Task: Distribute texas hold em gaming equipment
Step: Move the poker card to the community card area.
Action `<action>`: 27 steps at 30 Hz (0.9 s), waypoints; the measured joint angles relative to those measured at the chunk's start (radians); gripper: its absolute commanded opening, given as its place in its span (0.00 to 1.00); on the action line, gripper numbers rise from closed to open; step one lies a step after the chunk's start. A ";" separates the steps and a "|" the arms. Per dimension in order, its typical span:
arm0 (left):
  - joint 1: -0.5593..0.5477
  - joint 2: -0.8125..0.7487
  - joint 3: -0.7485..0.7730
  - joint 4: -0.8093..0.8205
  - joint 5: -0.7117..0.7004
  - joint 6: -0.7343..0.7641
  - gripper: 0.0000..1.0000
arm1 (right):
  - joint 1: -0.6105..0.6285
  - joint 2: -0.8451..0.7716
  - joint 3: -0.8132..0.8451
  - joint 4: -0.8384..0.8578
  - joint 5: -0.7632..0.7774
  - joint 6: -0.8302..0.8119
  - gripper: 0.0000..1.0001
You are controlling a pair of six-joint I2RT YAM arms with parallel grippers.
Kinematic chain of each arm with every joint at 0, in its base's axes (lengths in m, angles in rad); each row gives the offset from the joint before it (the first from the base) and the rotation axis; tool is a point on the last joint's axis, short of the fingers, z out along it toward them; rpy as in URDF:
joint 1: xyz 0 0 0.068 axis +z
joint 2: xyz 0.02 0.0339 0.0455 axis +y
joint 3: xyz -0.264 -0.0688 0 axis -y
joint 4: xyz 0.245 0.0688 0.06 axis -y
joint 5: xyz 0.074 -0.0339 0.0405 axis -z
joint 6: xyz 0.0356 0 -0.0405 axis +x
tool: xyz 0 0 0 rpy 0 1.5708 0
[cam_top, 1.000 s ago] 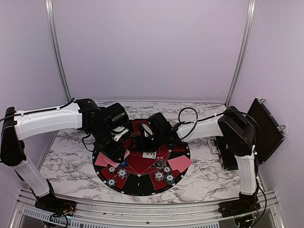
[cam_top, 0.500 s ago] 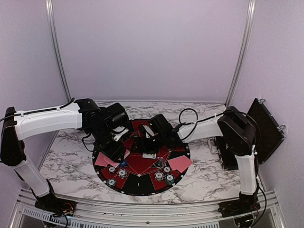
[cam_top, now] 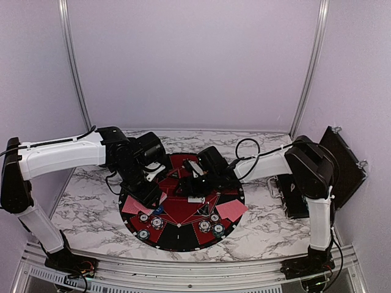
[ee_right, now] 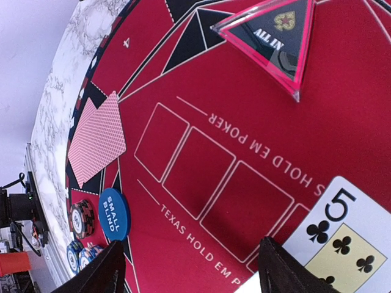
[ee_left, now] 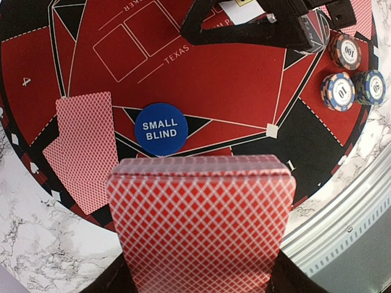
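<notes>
My left gripper (ee_left: 198, 282) is shut on a deck of red-backed playing cards (ee_left: 200, 213), held just above the near-left rim of the round mat (cam_top: 183, 241). A blue "small blind" disc (ee_left: 157, 128) and two overlapping face-down cards (ee_left: 85, 152) lie on the mat ahead of it. My right gripper (ee_right: 192, 268) hangs open over the mat's red centre, nothing between its fingers. A face-up five of clubs (ee_right: 342, 238) lies just beside its right finger. Striped poker chips (ee_left: 338, 91) sit in small groups near the mat's front edge.
A triangular "all in" marker (ee_right: 275, 36) lies on the mat beyond the card outlines. Another face-down card pair (cam_top: 231, 210) lies front right. The black case (cam_top: 342, 165) stands open at the table's right edge. Marble tabletop (cam_top: 85, 207) surrounds the mat.
The right arm has shifted slightly to the right and its gripper has edged lower over the mat's centre. The left arm and its deck have stayed put.
</notes>
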 measured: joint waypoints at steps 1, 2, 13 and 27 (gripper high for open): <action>0.000 0.000 0.000 0.000 0.000 0.000 0.52 | -0.003 -0.003 -0.003 -0.001 0.000 -0.005 0.73; 0.000 0.000 0.000 0.000 0.000 0.000 0.52 | -0.006 -0.005 -0.006 -0.001 -0.001 -0.009 0.73; 0.000 0.000 0.000 0.000 0.000 0.000 0.52 | -0.037 -0.037 -0.050 -0.001 -0.006 -0.016 0.73; 0.000 0.000 0.000 0.000 0.001 0.000 0.52 | -0.061 -0.068 -0.094 0.006 -0.007 -0.013 0.73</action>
